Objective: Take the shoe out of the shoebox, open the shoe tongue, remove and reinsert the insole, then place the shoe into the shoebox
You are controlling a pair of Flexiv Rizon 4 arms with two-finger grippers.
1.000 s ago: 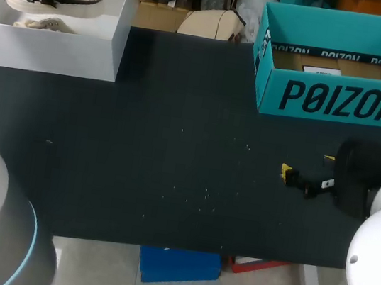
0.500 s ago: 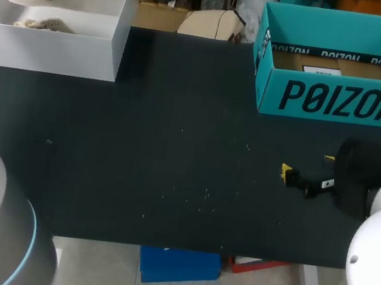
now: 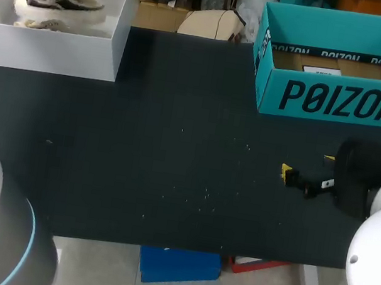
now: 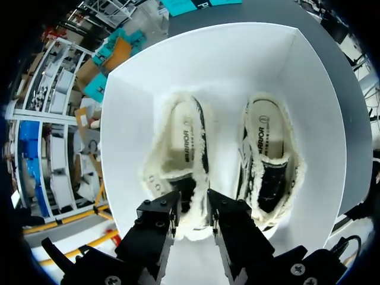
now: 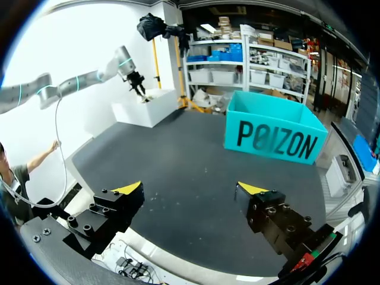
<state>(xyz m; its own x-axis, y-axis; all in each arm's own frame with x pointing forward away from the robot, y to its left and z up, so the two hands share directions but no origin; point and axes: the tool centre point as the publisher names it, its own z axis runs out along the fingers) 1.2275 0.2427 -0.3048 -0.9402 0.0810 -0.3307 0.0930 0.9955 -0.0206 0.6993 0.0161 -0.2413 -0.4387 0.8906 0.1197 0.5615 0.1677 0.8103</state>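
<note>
Left wrist view: left claw (image 4: 195,215) pinches the shoe (image 4: 183,142) by its fleecy front inside the white box (image 4: 261,65), at the table's (image 3: 175,147) ten o'clock; right claw (image 5: 191,188) gapes empty. Light, soft shoe, likely; the firmer front suits gripping.

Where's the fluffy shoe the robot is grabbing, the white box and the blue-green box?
fluffy shoe (image 4: 181,148), left wrist view, on its insole
white box (image 3: 46,49), head view, front wall
blue-green box (image 3: 340,100), head view, front wall
</note>
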